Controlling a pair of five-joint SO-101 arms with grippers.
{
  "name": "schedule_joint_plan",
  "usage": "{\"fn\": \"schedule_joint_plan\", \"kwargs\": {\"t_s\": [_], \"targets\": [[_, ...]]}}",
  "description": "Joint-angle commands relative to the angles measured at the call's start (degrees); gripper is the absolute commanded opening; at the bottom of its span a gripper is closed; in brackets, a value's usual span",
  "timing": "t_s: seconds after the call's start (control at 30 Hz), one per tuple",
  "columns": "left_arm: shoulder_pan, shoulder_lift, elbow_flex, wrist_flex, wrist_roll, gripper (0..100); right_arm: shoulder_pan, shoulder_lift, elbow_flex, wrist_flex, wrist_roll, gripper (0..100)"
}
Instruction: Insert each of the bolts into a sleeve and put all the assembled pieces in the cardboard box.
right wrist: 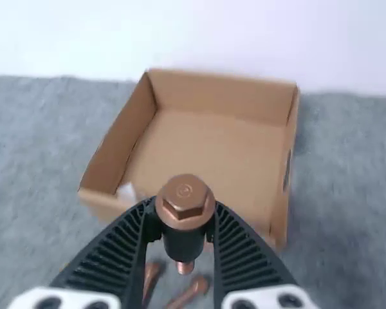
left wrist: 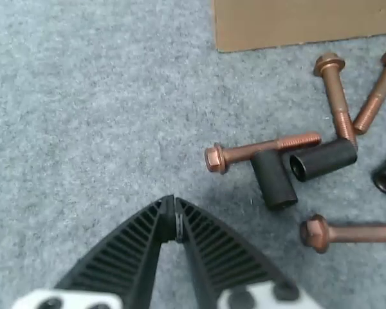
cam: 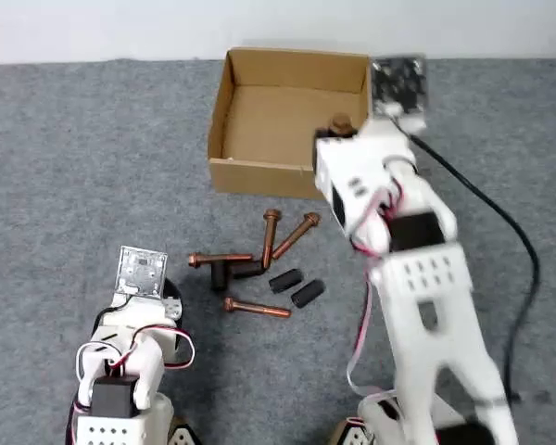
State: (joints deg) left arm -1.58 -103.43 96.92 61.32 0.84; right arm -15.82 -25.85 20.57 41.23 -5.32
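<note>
right hand (right wrist: 183, 211): clamped on the held sleeve, one finger on each side; it hangs over the near wall of the cardboard box (cam: 221, 111), towards its right corner
held bolt (right wrist: 184, 198): copper-coloured, hex head with a flange, head end towards the wrist camera; the shank runs through the sleeve and its tip pokes out of the far end
held sleeve (right wrist: 180, 241): short black tube around the bolt shank, just under the head
cardboard box from right wrist (right wrist: 219, 87): plain brown, open top, low walls, standing at the far side of the tabletop
left hand (left wrist: 174, 215): fingers together, nothing between them; low over the tabletop, near the pile on its left side
loose bolts (cam: 221, 259): four of the same copper kind lying flat in front of the box, pointing different ways; two cross near a sleeve, one lies apart nearest the arms (cam: 257, 309)
loose sleeves (cam: 285, 280): four black tubes lying on their sides; two touch the bolts (left wrist: 273, 177), two sit just beside each other to the right
tabletop (cam: 74, 185): grey, felt-like cover
</note>
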Motion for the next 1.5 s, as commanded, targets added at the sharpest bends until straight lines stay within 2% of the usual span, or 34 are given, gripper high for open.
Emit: {"fn": "schedule_joint_plan", "kwargs": {"t_s": [0.0,0.17,0.37,0.57,0.73,0.97,1.1,1.17,1.33,1.47], "targets": [[-0.44,-0.09,-0.40,0.97,-0.26,1,0.40,10.42,-7.30,-9.45,4.92,0.8],[-0.44,-0.09,-0.40,0.97,-0.26,1,1.10,24.92,-12.57,-20.26,9.67,0.8],[-5.01,-0.09,-0.40,-2.02,-0.18,1,1.54,40.48,-20.13,-22.37,13.45,0.8],[-5.01,-0.09,-0.40,-2.11,-0.18,1,2.24,51.47,-29.54,-17.54,13.54,2.2],[-5.01,-0.09,-0.40,-2.29,-0.18,1,2.33,55.69,-36.57,-7.87,13.27,18.1],[-5.01,-0.09,-0.40,-2.37,-0.18,1,1.89,55.87,-41.23,-5.23,13.19,8.7],[-5.10,-0.09,-0.40,-2.37,-0.18,1,1.80,53.67,-44.57,1.98,13.01,0.9],[-5.19,-0.09,-0.40,-2.37,-0.18,1,1.80,51.91,-44.75,5.85,11.08,1.2],[-5.19,-0.09,-0.40,-2.29,-0.18,1,1.80,46.20,-44.75,16.22,-1.05,0.8],[-5.19,-0.09,-0.40,-2.29,-0.18,1,0.31,42.68,-44.75,25.80,-6.68,0.8]]}}
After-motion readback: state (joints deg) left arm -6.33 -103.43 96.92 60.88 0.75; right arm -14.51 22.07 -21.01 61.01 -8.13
